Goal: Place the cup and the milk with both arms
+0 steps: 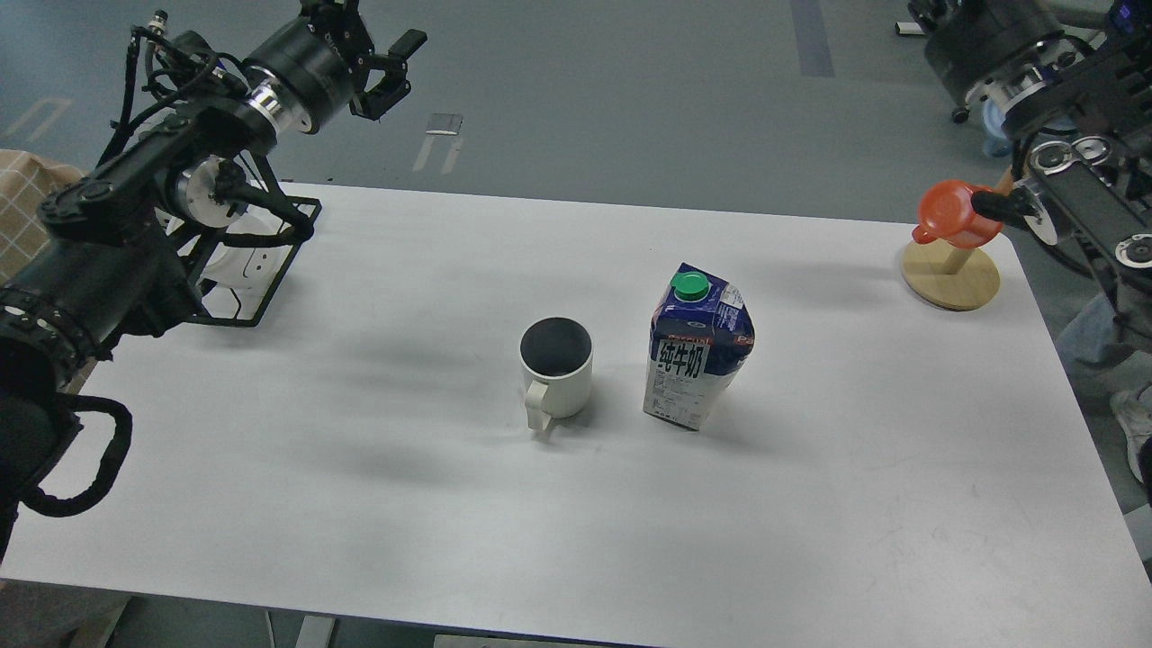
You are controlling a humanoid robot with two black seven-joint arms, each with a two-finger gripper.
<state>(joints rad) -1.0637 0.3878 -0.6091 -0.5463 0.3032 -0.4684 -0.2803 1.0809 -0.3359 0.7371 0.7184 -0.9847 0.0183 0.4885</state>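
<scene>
The cup (556,369) is a cream-white mug with a dark inside. It stands upright at the table's middle with its handle toward me. The milk (697,346), a blue and white carton with a green cap, stands upright just right of it, with a small gap between them. My left gripper (389,67) is open and empty, raised high beyond the table's far left corner. My right arm (990,45) is raised at the top right, far from the carton. Its fingers run off the top edge.
A black wire rack (256,297) sits at the table's far left under my left arm. A wooden stand (951,274) at the far right holds an orange cup (958,213). A person's leg (1111,355) shows at the right edge.
</scene>
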